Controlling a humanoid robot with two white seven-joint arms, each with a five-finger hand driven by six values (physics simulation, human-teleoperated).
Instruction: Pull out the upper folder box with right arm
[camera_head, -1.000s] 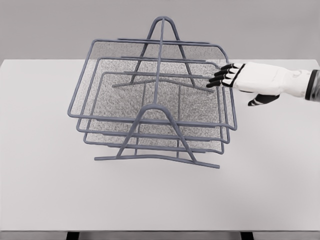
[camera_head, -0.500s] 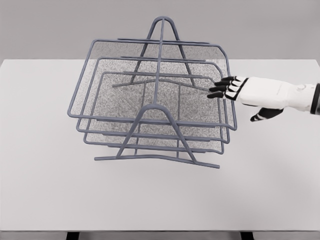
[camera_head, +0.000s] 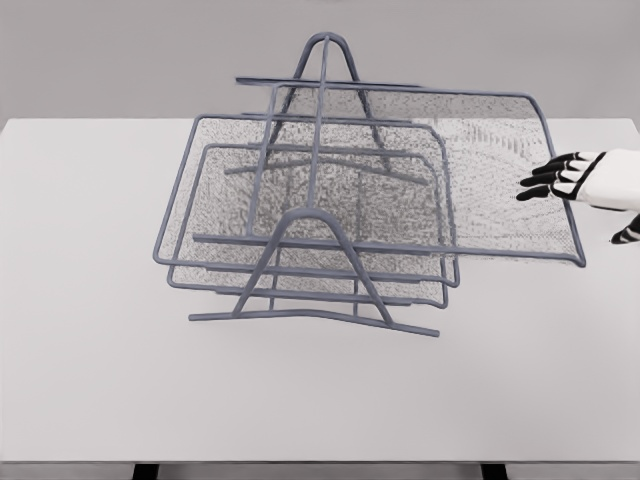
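Upper folder box (camera_head: 480, 170) now slid far right out of wire rack (camera_head: 315, 230), before sat inside frame; right edge sticks out well past rack over white table (camera_head: 320, 390). Right hand (camera_head: 585, 180) moved right with it, black fingertips (camera_head: 535, 183) hooked on box right rim, grasping it

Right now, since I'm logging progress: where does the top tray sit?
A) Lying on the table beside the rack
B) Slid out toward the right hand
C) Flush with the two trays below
B: the top tray juts rightward past the rack, its edge at the right hand.
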